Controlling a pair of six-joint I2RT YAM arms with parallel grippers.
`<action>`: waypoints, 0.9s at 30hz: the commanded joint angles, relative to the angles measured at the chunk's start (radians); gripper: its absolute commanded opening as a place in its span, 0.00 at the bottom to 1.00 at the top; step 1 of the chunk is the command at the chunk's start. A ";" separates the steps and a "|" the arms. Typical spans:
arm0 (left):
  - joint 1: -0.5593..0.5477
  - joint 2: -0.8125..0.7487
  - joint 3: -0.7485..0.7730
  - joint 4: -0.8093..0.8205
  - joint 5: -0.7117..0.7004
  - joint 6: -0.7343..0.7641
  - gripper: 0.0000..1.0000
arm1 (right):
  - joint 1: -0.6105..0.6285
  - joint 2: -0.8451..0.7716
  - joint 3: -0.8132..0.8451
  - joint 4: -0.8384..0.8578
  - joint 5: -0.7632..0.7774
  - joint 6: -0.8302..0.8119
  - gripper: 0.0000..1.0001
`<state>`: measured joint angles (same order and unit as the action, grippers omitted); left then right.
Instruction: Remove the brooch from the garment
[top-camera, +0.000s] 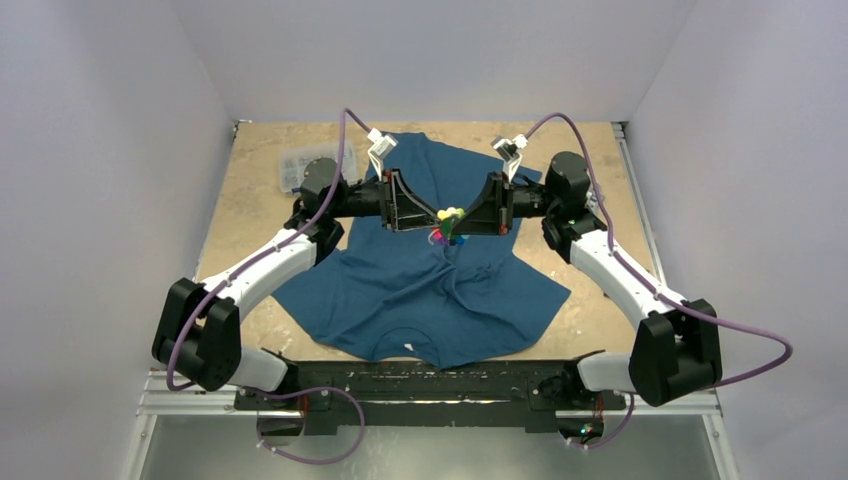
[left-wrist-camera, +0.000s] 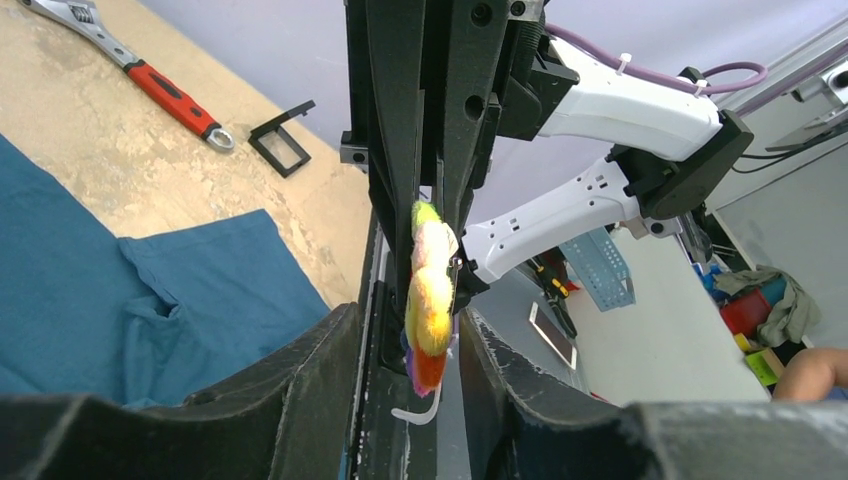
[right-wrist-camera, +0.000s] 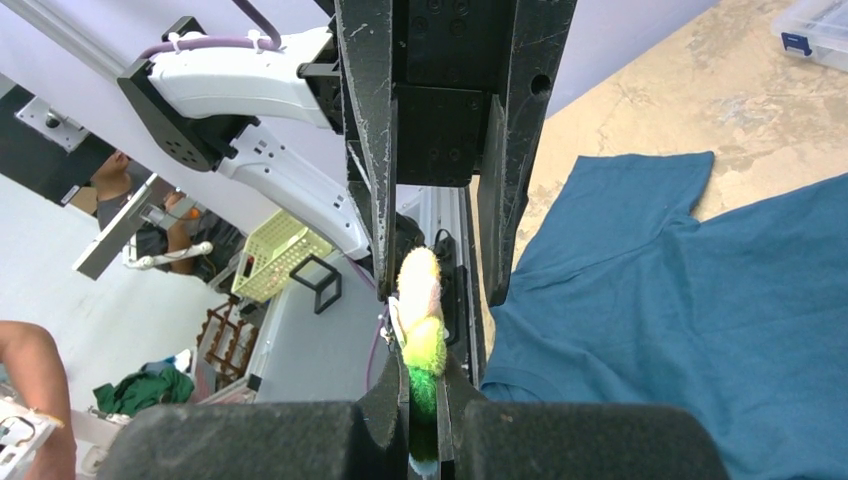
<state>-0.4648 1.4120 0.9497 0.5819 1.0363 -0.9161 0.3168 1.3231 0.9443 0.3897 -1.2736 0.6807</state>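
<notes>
The rainbow flower brooch (top-camera: 447, 225) hangs in the air between my two grippers, over the middle of the teal garment (top-camera: 400, 290). My right gripper (right-wrist-camera: 425, 388) is shut on the brooch's green petal, and the brooch (right-wrist-camera: 420, 305) stands edge-on above the jaws. My left gripper (left-wrist-camera: 408, 335) is open, its fingers apart on either side of the brooch (left-wrist-camera: 432, 300) without touching it. No fabric shows on the brooch in the wrist views. In the top view the garment's folds run toward a spot under the brooch. The right gripper (top-camera: 458, 228) and the left gripper (top-camera: 433, 220) face each other.
A red-handled wrench (left-wrist-camera: 150, 80) and a small black frame (left-wrist-camera: 280, 148) lie on the table beyond the garment's sleeve (left-wrist-camera: 200, 290). A clear plastic box (top-camera: 300, 168) sits at the far left, and it also shows in the right wrist view (right-wrist-camera: 815, 30).
</notes>
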 joint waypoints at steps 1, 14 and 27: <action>-0.002 0.002 0.024 0.041 0.025 0.004 0.40 | 0.009 0.008 0.049 0.046 0.010 0.013 0.00; -0.014 0.015 0.045 0.078 0.038 -0.030 0.02 | 0.017 0.010 0.059 0.046 0.014 0.016 0.00; -0.007 -0.025 0.059 -0.072 0.003 0.073 0.00 | 0.010 0.013 0.061 0.011 -0.009 0.011 0.49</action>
<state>-0.4736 1.4250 0.9600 0.5774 1.0626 -0.9257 0.3275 1.3369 0.9627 0.3950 -1.2697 0.7006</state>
